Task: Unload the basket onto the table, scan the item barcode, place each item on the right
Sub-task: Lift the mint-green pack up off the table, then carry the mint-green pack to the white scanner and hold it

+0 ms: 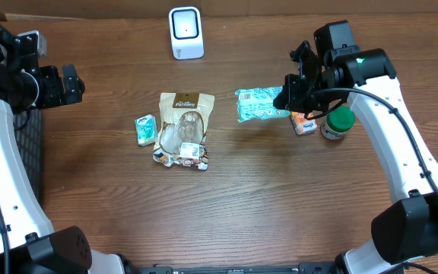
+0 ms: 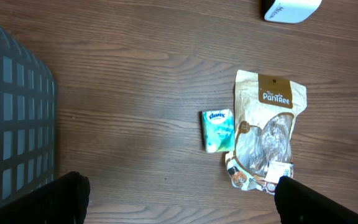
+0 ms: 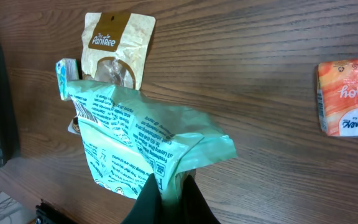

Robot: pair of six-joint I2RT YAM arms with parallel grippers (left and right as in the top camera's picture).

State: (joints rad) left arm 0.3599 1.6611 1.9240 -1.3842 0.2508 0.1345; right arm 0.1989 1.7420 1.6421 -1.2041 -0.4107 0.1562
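My right gripper [image 3: 174, 186] is shut on the edge of a mint-green plastic packet [image 3: 132, 140], holding it above the table; from overhead the green packet [image 1: 258, 103] hangs out to the left of the right gripper [image 1: 286, 97]. The white barcode scanner [image 1: 185, 32] stands at the back middle of the table, apart from the packet. A barcode is visible on the packet's printed face. My left gripper [image 2: 179, 198] is wide open over bare wood, with nothing between its fingers [image 2: 55, 200].
A tan PanTree pouch [image 1: 184, 122] lies mid-table with a small Kleenex pack [image 1: 144, 129] to its left and a white label at its near end. An orange pack [image 1: 304, 122] and a green-lidded jar [image 1: 338, 122] sit beneath the right arm. A dark basket [image 2: 11, 118] stands at the left edge.
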